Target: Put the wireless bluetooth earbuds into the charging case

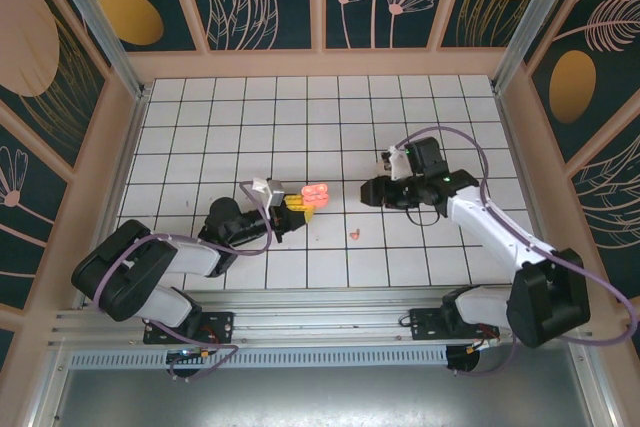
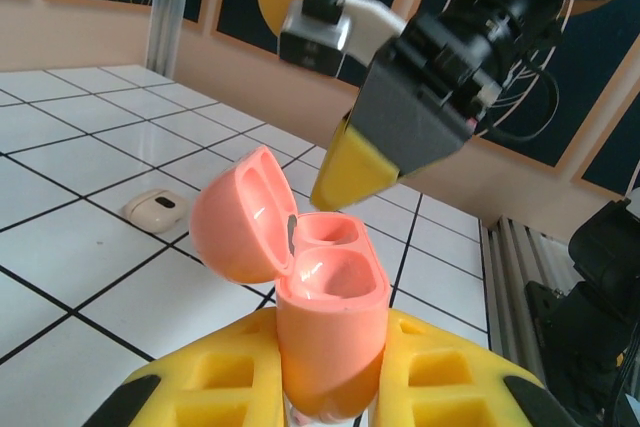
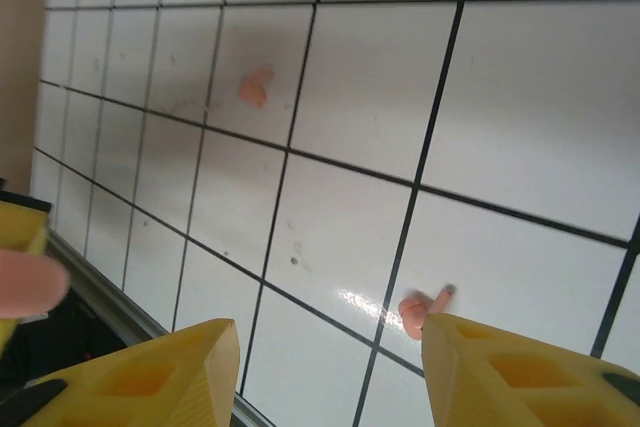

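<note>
My left gripper (image 2: 330, 352) is shut on the coral charging case (image 2: 330, 317) and holds it upright, with the lid (image 2: 240, 217) swung open to the left and both wells showing empty. In the top view the case (image 1: 315, 193) sits left of centre at the left gripper (image 1: 292, 209). My right gripper (image 3: 330, 337) hangs open over the tiles with nothing between its fingers. One coral earbud (image 3: 412, 315) lies on the floor right beside its right fingertip, and a second coral earbud (image 3: 255, 89) lies further off. The right gripper (image 1: 372, 191) hovers just right of the case, above an earbud (image 1: 355, 234).
A pale rounded case (image 2: 155, 209) lies shut on the tiles beyond the coral one. The right gripper's yellow finger (image 2: 350, 172) hangs close above and behind the open case. Patterned walls ring the white tiled floor (image 1: 250, 127).
</note>
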`<move>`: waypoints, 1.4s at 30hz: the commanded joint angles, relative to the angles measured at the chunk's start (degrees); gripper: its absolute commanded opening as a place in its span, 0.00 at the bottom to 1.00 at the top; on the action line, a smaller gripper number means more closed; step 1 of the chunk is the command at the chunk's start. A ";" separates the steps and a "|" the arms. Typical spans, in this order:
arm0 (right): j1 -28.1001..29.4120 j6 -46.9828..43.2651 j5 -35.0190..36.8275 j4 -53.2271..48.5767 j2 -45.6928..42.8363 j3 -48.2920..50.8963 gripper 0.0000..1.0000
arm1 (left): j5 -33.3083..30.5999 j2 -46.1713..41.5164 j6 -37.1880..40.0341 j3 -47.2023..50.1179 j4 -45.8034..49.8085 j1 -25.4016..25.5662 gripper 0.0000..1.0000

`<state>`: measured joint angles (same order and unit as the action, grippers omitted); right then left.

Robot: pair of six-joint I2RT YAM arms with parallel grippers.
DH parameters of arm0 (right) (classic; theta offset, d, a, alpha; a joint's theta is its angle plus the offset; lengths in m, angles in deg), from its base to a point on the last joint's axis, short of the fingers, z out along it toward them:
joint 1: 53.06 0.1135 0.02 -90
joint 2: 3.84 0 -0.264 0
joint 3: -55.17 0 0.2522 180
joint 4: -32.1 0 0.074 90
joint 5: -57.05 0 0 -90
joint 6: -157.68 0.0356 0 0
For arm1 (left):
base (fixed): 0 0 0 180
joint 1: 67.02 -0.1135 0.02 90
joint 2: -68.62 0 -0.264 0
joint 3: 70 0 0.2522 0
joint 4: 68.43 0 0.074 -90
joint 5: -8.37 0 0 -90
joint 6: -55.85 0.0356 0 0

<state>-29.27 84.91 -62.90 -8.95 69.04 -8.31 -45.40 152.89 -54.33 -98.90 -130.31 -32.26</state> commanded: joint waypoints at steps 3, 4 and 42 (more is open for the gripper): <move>2.06 2.05 1.29 -0.76 5.40 0.35 0.52 | -0.90 0.13 -2.16 0.63 -5.39 -0.51 0.04; 2.34 2.10 1.24 -0.66 6.44 0.35 0.52 | -0.90 0.03 -2.20 0.64 -5.40 -0.46 0.04; 9.04 -4.18 2.95 -3.28 23.70 -3.70 0.50 | -1.47 -4.01 -0.39 -0.58 1.43 -0.55 0.04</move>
<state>-20.63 82.51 -62.29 -8.34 93.32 -12.22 -46.40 149.54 -55.45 -98.74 -128.80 -32.26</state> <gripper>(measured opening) 0.502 0.171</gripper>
